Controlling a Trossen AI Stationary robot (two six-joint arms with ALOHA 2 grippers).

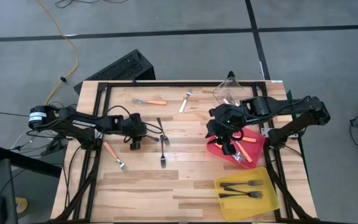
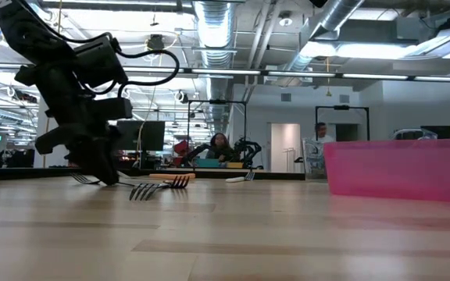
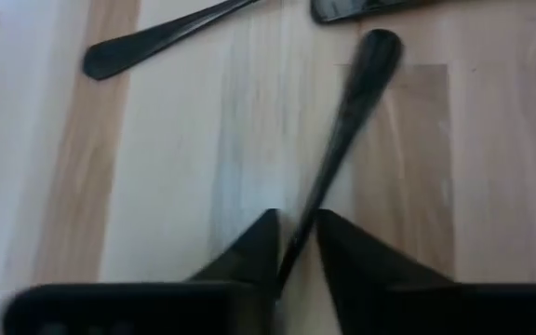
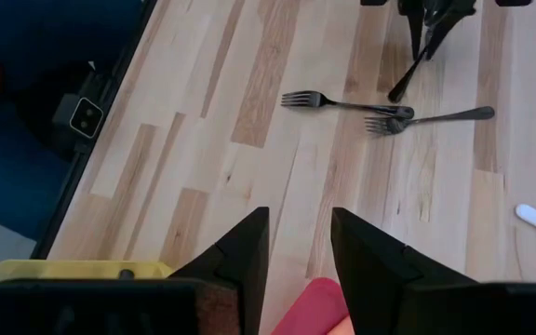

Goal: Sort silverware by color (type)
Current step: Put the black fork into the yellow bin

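Forks by kind: nearest, the yellow bin (image 1: 272, 200) holds black forks (image 1: 244, 189), so black evidently belongs there. Beyond it, the red bin (image 1: 258, 144) takes orange-handled forks (image 1: 244, 150), and the right gripper (image 4: 300, 240) hangs over its edge, fingers parted around nothing. Mid-worktop (image 1: 185, 180), the left gripper (image 3: 295, 244) is closing around a black fork's shank; two more black forks (image 4: 389, 112) lie close by. Farther off rest an orange-handled fork (image 1: 150, 101) and a pale fork (image 1: 184, 102), unsorted.
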